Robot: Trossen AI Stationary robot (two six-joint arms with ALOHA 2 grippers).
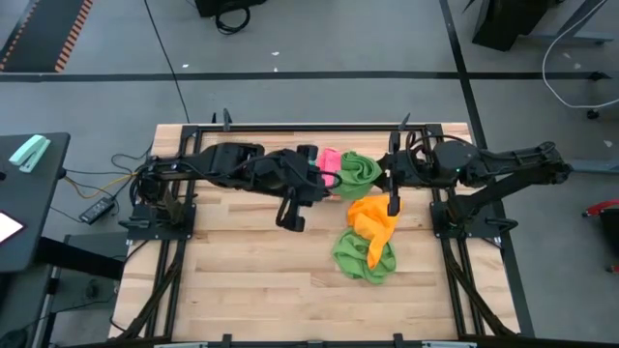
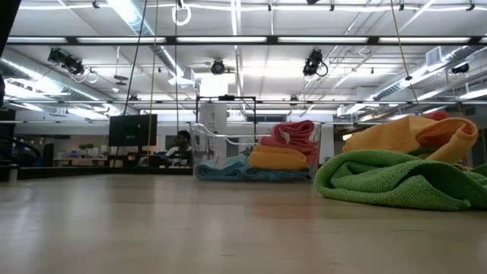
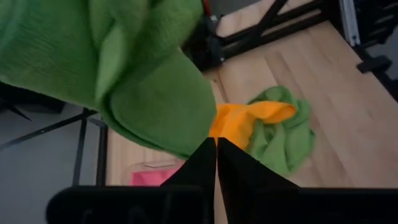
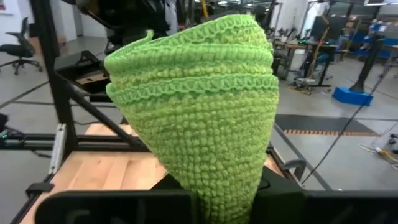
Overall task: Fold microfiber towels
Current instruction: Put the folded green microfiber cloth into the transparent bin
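A green microfiber towel (image 1: pixel 360 171), bunched in folds, hangs above the table's far middle between my two grippers. My left gripper (image 1: pixel 332 179) reaches it from the left and is shut at its lower fold (image 3: pixel 186 140). From the right, my right gripper (image 1: pixel 385 176) is shut on the same towel (image 4: pixel 199 106), which hides its fingers. An orange towel (image 1: pixel 373 218) lies crumpled on top of a second green towel (image 1: pixel 363 257) on the table, right of centre. This heap is also in the low view, with the orange towel (image 2: pixel 411 135) on the second green towel (image 2: pixel 396 180). My left gripper's shut fingertips (image 3: pixel 205 155) meet at the lower edge of the green towel's hanging fold (image 3: pixel 198 144), slanting down from the table's left. How much cloth is between them cannot be told. The towel is clear of the table. My right gripper holds the green towel by a gathered end of several layers (image 4: pixel 219 186), coming level from the table's right. The cloth widens away from the fingers into a folded cone, clear of the table, and covers the place of contact.
A clear tray (image 2: pixel 204 152) with folded blue, orange and pink towels stands at the far middle, partly under the arms. Its pink towel (image 1: pixel 329 160) shows from above. Black frame rails (image 1: pixel 455 227) run along both table sides. Bare wood lies near and left.
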